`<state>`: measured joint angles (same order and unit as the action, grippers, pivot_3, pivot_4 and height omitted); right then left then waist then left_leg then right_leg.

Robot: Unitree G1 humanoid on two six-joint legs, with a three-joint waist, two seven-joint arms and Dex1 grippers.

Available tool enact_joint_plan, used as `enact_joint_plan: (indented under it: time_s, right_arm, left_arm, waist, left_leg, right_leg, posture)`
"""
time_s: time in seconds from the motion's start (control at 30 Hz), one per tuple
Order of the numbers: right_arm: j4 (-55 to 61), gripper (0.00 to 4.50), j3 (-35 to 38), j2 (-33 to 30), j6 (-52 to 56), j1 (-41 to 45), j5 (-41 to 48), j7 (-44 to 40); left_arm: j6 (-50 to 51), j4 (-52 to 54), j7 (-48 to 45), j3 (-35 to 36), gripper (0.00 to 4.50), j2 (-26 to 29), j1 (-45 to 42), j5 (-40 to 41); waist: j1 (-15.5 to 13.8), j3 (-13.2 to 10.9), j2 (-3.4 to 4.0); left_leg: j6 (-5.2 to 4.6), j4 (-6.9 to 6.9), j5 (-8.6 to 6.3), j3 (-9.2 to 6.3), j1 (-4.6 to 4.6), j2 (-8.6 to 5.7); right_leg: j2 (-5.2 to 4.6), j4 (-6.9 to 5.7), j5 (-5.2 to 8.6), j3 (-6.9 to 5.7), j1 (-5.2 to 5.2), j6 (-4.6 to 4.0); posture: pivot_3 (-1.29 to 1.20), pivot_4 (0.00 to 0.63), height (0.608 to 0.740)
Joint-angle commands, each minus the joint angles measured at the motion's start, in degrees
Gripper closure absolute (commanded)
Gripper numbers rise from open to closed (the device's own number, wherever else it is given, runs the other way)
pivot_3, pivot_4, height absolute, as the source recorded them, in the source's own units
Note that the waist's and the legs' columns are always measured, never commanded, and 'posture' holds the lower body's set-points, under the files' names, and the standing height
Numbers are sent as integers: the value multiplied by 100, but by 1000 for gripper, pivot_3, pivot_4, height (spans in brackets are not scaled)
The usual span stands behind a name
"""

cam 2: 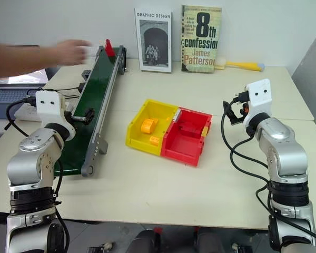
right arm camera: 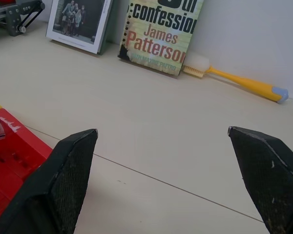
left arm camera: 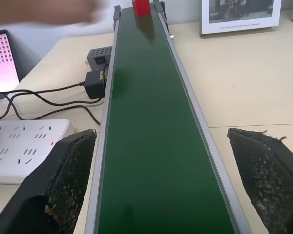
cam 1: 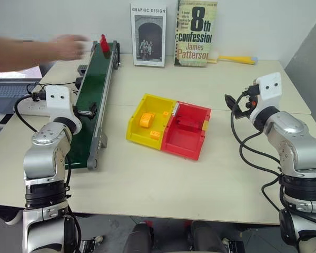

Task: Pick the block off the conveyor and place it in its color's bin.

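Observation:
The small red block stands at the far end of the dark green conveyor, and a person's hand hovers just to its left. My left gripper is open over the near stretch of the belt, level and pointing along it, far from the block. The red bin sits mid-table joined to a yellow tray; a darker red brick lies in the bin. My right gripper is open and empty above the table, to the right of the bin.
Orange-yellow bricks lie in the yellow tray. Two books lean on the back wall beside a yellow-handled brush. A power strip, cables and a laptop lie left of the conveyor.

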<state>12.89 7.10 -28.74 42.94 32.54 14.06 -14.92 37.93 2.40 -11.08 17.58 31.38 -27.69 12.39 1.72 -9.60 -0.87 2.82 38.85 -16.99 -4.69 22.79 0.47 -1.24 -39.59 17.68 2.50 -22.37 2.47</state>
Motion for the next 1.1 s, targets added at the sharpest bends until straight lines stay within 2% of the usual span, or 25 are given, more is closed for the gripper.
enact_joint_plan:
  time_s: [0.03,0.53,0.73,0.83,1.0,1.1]
  right_arm:
    - [98,0,38,-25,-123,132,-59,-32]
    - [-38,0,-33,-7,-186,228,-59,-103]
    - [-203,0,-125,-110,-319,396,-32,-402]
    - [-292,0,-119,-124,-341,572,250,-833]
    - [-591,0,-333,-337,-352,1228,740,-2068]
    - [-404,0,-369,-340,-72,1510,1413,-2856]
  left_arm:
    - [-54,283,64,175,4,101,2,-33]
    - [-119,505,356,591,4,-53,129,122]
    - [-121,506,314,609,4,-156,81,259]
    - [-127,419,332,594,4,-205,-3,306]
    - [-172,-32,479,323,4,-301,-334,107]
    - [-193,-316,604,243,4,-376,-557,48]
  waist:
    - [1,0,0]
    - [2,0,0]
    - [3,0,0]
    - [6,0,0]
    - [10,0,1]
    - [7,0,0]
  left_leg:
    - [0,0,0,1,-1,0]
    - [0,0,0,0,0,0]
    - [0,0,0,1,0,0]
    - [0,0,0,1,-2,0]
    - [-1,0,0,1,-2,-2]
    - [-1,0,-1,-3,-3,-1]
  right_leg:
    - [0,0,0,1,0,0]
    - [0,1,0,0,0,0]
    - [0,0,0,0,0,0]
    - [0,0,0,0,0,0]
    - [0,1,0,0,0,0]
    - [1,4,0,-4,3,0]
  posture:
    - [0,150,740]
    - [0,150,740]
    - [0,150,740]
    - [0,150,740]
    - [0,150,740]
    - [0,150,740]
